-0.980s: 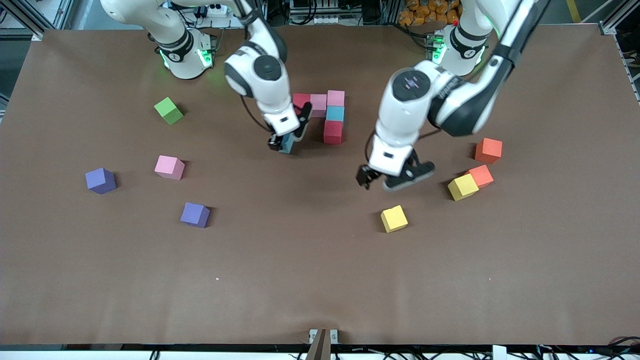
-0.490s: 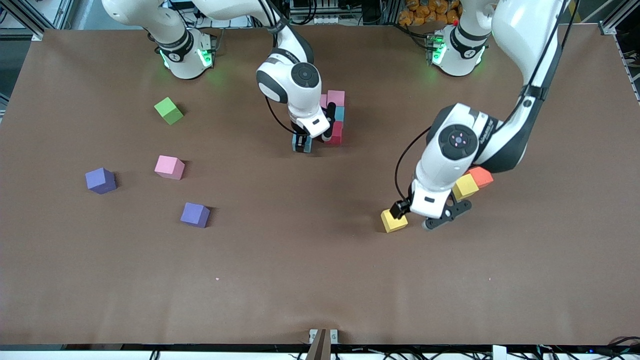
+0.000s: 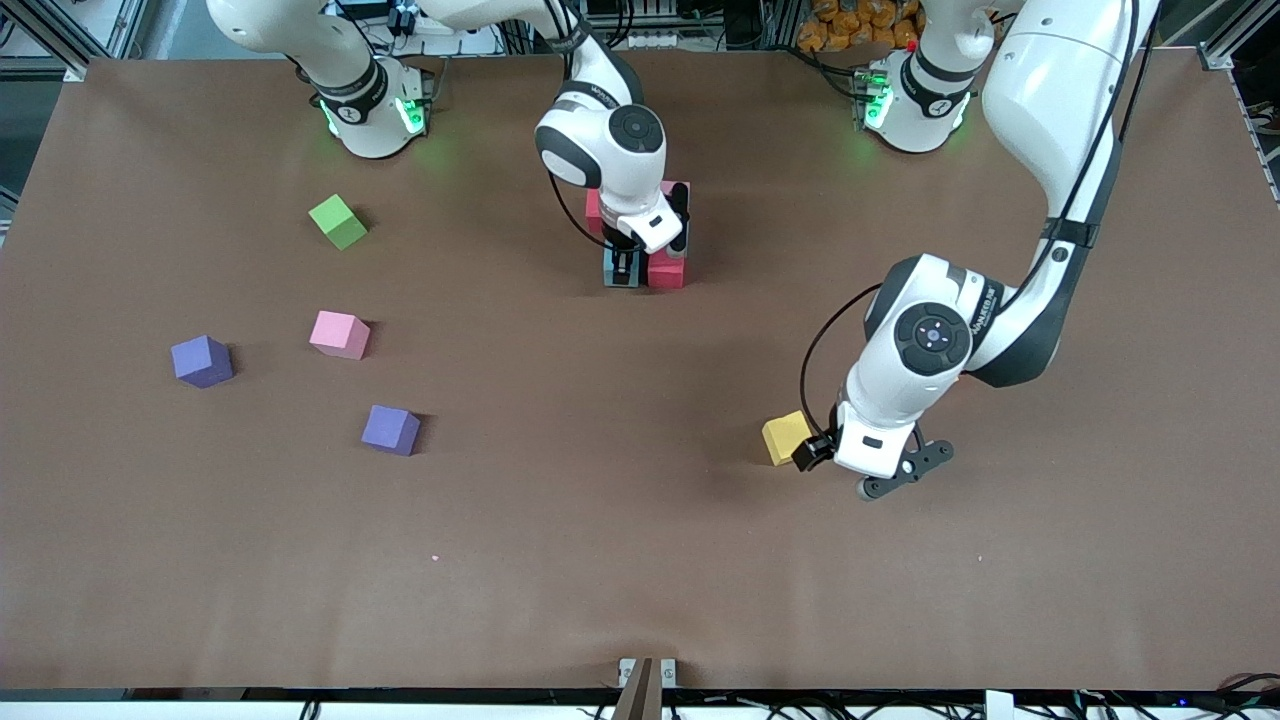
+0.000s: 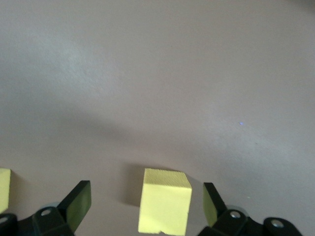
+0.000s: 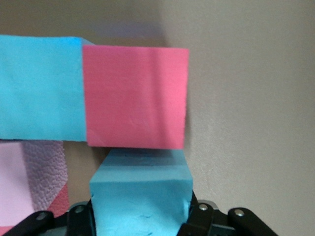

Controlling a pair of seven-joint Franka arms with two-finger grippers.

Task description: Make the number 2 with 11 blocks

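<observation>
My right gripper (image 3: 622, 268) is shut on a teal block (image 5: 140, 196), holding it close against the red block (image 3: 667, 272) at the near end of the partly built number 2. That figure also shows a teal block (image 5: 39, 88), a pink block (image 3: 672, 190) and another red block (image 3: 594, 205); the right arm hides the rest. My left gripper (image 3: 812, 452) is open, well above a yellow block (image 3: 785, 436). That yellow block (image 4: 165, 200) sits on the table below its fingers (image 4: 78, 199), untouched. A second yellow block (image 4: 4, 189) shows at the edge of the left wrist view.
Toward the right arm's end of the table lie a loose pink block (image 3: 339, 334), two purple blocks (image 3: 201, 360) (image 3: 390, 429) and a light green cube (image 3: 338, 221). The left arm's body covers the table near its own end.
The right gripper carried the teal block sideways up to the red block. The left arm swung toward the front camera and came partway down, its open fingers still well above the yellow block.
</observation>
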